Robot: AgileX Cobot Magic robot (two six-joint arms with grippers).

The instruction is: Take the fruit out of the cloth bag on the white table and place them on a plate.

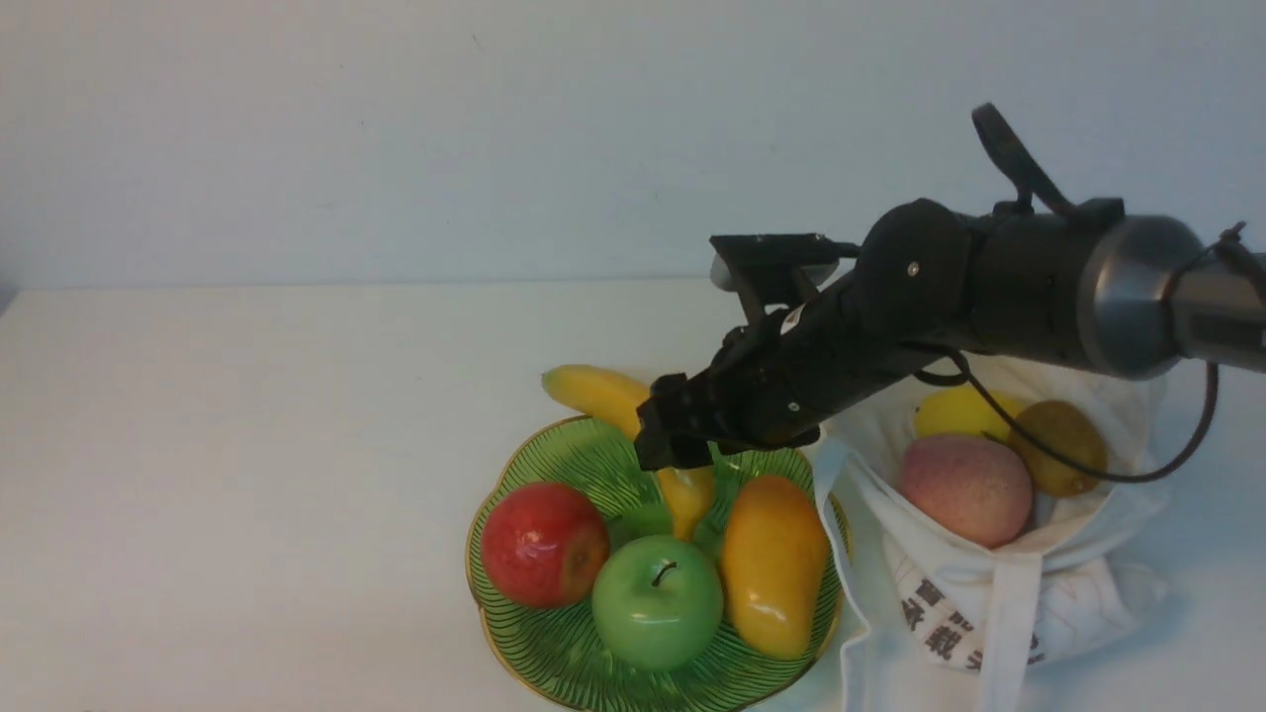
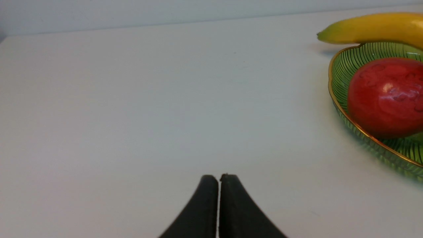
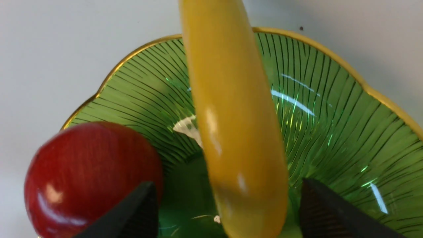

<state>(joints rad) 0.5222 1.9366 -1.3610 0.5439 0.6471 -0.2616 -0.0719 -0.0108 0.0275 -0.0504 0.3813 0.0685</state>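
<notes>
So, the banana (image 1: 603,396) drop looked done. The right claw (image 1: 678,450) hung released over the plate (image 1: 554,653), fingers clear on both sides of the banana. The banana lay on the plate, its far end past the far rim. The left claw (image 2: 218,178) was clenched on nothing over the desk (image 1: 247,445), left of the plate. The lemon (image 1: 959,410), kiwi (image 1: 1063,445) and pink apple (image 1: 967,489) sat in the cloth bag (image 1: 989,593), just right of the plate. Next, likely: lift clear, then take the apple, which sat on top.
</notes>
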